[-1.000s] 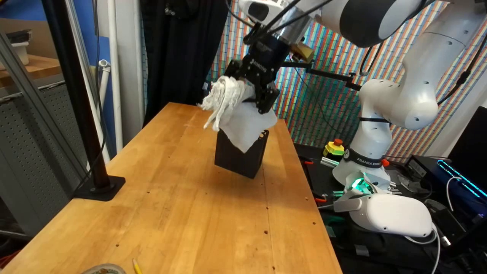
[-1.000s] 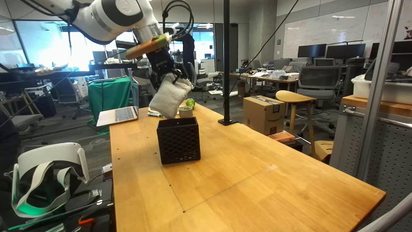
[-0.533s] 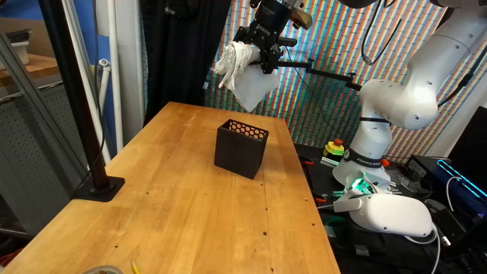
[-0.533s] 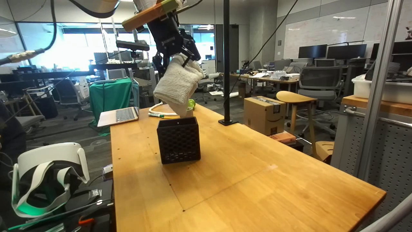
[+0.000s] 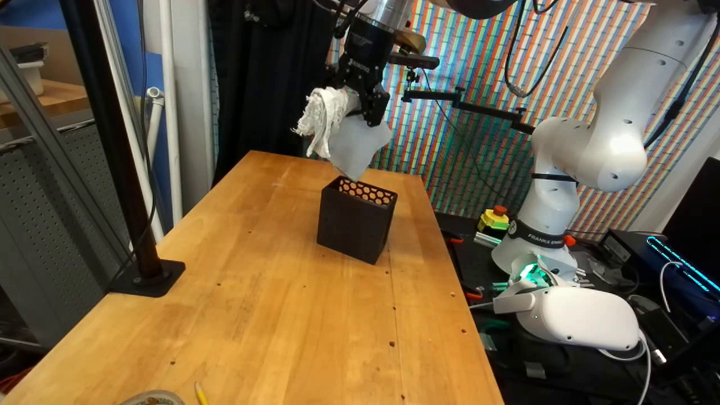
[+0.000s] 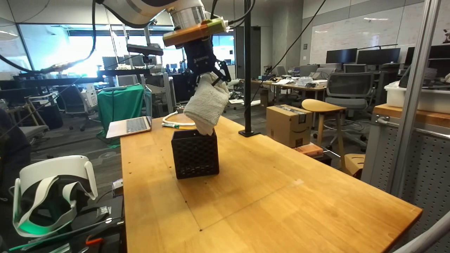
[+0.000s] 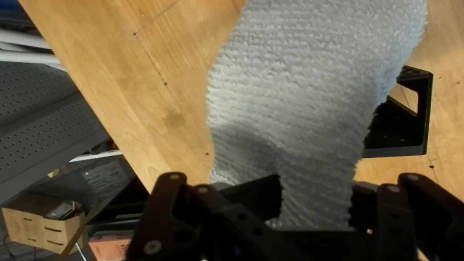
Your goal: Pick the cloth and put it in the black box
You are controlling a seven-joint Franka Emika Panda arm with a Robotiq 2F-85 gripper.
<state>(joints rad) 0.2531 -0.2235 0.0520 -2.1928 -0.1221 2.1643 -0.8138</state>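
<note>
In an exterior view the black box (image 6: 195, 156) stands upright on the tabletop (image 6: 281, 196), straight-sided and honeycomb-patterned, its inside mostly hidden from me. Higher and slightly right, my tool (image 6: 206, 80) is clamped on the cloth (image 6: 208, 105), white, ribbed and nubbly, whose lower corner hangs at the rim, touching or not I cannot tell. Farther right I see a taped cardboard box (image 6: 279, 128) and a white tub (image 6: 434, 100) holding dark items (image 6: 429, 74).

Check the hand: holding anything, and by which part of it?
The cloth, gripped by its upper part in the hand, most of it hanging below.
</note>
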